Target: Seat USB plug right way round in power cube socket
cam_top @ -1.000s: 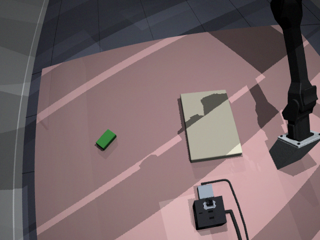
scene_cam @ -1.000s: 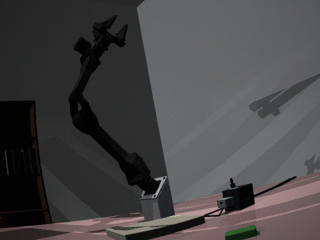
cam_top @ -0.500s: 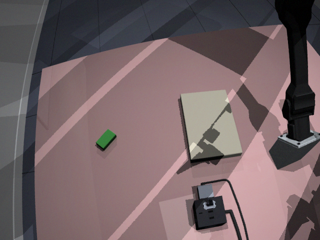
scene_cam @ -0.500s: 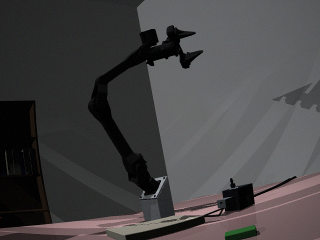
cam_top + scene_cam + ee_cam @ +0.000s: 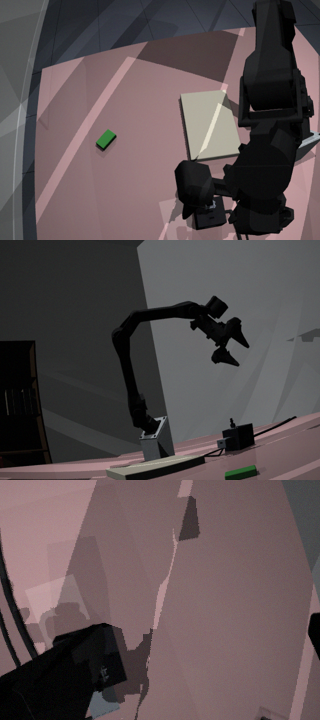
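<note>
The black power cube (image 5: 215,220) (image 5: 239,437) stands near the table's front edge by the arm's base. The USB plug (image 5: 210,205) (image 5: 232,422) sticks up from the socket on its top. A grey plug (image 5: 222,442) sits in its side. My gripper (image 5: 242,356) (image 5: 206,628) is open and empty. It hangs high above the cube and points down at a slant. In the wrist view my left finger hides most of the cube. In the top view the arm (image 5: 268,103) hides part of the cube.
A flat beige board (image 5: 209,124) (image 5: 155,467) lies beside the arm's grey pedestal (image 5: 155,442). A small green block (image 5: 105,139) (image 5: 240,472) lies apart on the pink table. A black cable (image 5: 276,424) runs from the cube.
</note>
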Motion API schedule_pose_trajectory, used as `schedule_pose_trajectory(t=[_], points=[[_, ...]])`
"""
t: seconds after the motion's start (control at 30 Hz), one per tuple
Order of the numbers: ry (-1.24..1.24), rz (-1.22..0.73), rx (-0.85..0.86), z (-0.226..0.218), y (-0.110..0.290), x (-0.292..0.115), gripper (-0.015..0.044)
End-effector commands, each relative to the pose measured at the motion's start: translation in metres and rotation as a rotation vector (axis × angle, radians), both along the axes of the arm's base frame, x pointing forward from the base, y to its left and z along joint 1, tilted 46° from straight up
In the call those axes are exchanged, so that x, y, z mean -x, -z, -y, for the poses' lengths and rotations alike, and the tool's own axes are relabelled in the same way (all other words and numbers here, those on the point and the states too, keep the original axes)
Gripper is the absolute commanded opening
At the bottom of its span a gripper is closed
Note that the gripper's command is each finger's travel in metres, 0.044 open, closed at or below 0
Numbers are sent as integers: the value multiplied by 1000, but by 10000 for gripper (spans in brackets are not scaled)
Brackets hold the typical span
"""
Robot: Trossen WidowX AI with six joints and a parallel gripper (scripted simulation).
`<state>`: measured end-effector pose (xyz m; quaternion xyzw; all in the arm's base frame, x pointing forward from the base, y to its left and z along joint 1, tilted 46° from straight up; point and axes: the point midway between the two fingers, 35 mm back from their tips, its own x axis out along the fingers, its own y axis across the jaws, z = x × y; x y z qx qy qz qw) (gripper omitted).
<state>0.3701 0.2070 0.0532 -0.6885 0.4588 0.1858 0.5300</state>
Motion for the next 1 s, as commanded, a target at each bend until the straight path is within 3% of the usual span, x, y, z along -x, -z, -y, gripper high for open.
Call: schedule_pose_trajectory(t=[0.0, 0.13, 0.2, 0.97], points=[[128, -188, 121, 62, 41, 12, 440], [294, -433, 249, 135, 74, 41, 440], [319, -471, 266, 148, 74, 46, 440], [323, -477, 269, 164, 83, 47, 440]])
